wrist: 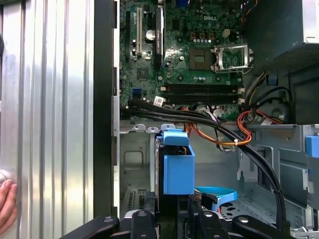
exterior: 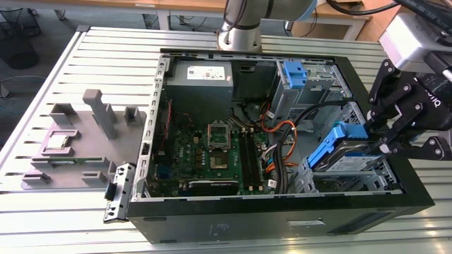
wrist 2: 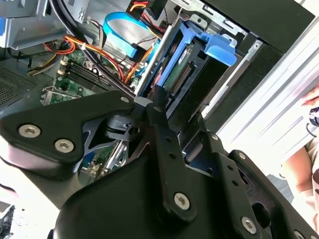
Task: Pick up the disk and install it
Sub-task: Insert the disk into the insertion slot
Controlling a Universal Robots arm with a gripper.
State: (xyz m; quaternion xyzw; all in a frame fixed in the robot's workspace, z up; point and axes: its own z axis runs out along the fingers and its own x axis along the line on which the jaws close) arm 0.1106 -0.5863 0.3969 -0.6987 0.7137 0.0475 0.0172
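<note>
The disk [exterior: 349,162] is pinched by the hand [exterior: 380,142], held tilted over the drive cage [exterior: 353,184], its long axis pointed out sideways from the fingertips.

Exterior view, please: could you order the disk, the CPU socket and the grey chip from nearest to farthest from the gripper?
1. The disk, between the jaws of the gripper, at a bay of the case, exterior view's right.
2. The CPU socket, mid-case.
3. The grey chip, outside the case on the jig, exterior view's left.
</note>
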